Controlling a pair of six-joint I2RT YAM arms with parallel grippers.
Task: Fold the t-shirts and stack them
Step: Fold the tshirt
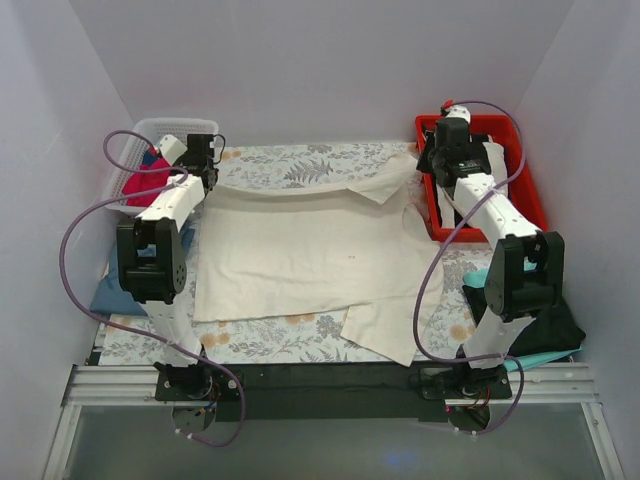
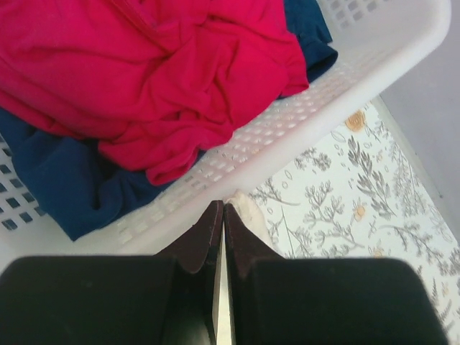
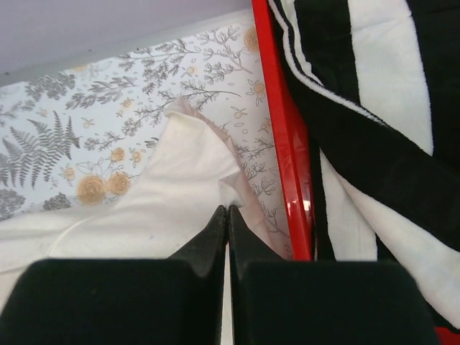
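Note:
A large cream t-shirt (image 1: 310, 250) lies spread on the floral table covering, with its sleeves at the right and its far edge folded over. My left gripper (image 1: 210, 176) is at its far left corner, shut on a bit of cream cloth (image 2: 248, 205) that pokes out at the fingertips (image 2: 223, 206). My right gripper (image 1: 428, 160) is at the far right corner, shut on a peak of the cream shirt (image 3: 180, 194) at its tips (image 3: 228, 208). A red t-shirt (image 2: 165, 79) and a navy one (image 2: 65, 180) lie crumpled in the white basket (image 2: 323, 108).
The white basket (image 1: 150, 130) stands at the back left. A red tray (image 1: 530, 190) at the back right holds a black-and-white striped cloth (image 3: 374, 108). Teal cloth (image 1: 480, 275) and black cloth (image 1: 560, 325) lie by the right arm. Blue cloth (image 1: 110, 290) lies by the left arm.

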